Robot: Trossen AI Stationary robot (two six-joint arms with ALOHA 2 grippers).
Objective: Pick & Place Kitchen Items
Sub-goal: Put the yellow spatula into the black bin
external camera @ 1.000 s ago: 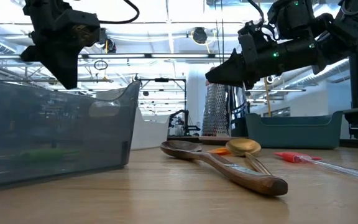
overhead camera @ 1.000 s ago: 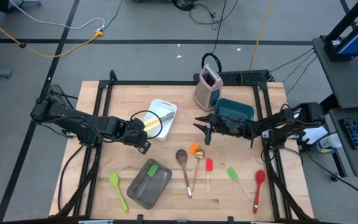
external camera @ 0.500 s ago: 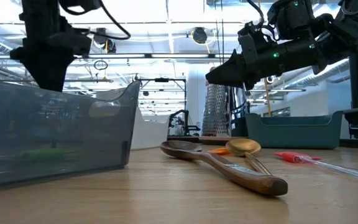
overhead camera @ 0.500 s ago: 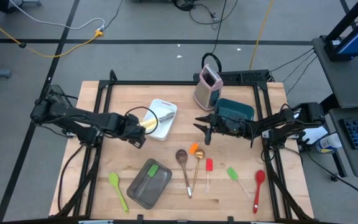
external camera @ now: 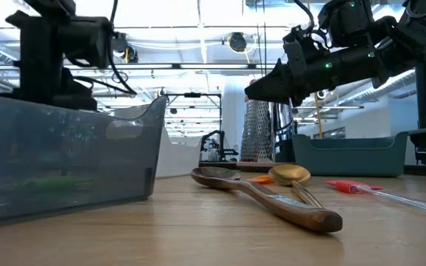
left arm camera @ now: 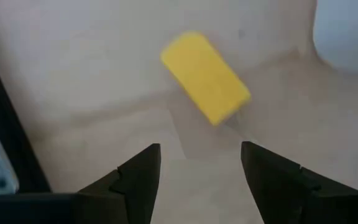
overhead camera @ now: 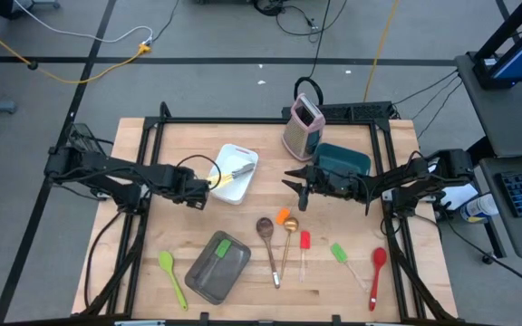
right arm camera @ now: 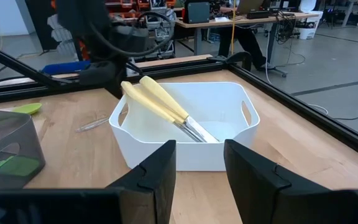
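Two yellow-handled knives (right arm camera: 157,102) lie in the white tray (overhead camera: 239,186), blades down inside it and handles leaning on its left rim. My left gripper (left arm camera: 201,155) points down, open, just left of the tray (overhead camera: 198,191); a yellow spatula's head shows beyond its fingertips, apart from them. My right gripper (overhead camera: 297,187) stays level above the table's middle, open (right arm camera: 199,165) and holding nothing. A wooden spoon (overhead camera: 266,232), gold spoon (overhead camera: 288,243), orange spatula (overhead camera: 284,217), red spatula (overhead camera: 304,243), green spatula (overhead camera: 338,253), red spoon (overhead camera: 377,272) and another green spatula (overhead camera: 171,277) lie on the near half.
A grey pan (overhead camera: 217,265) with something green in it sits near the front, left of the spoons. A teal bin (overhead camera: 343,160) and an upright grater (overhead camera: 302,127) stand at the back right. Black frame rails run along the table's edges.
My left gripper has sunk and drawn a little toward the table's left edge, away from the tray, and has opened. The yellow-handled knives still rest in the tray with their handles on the rim.
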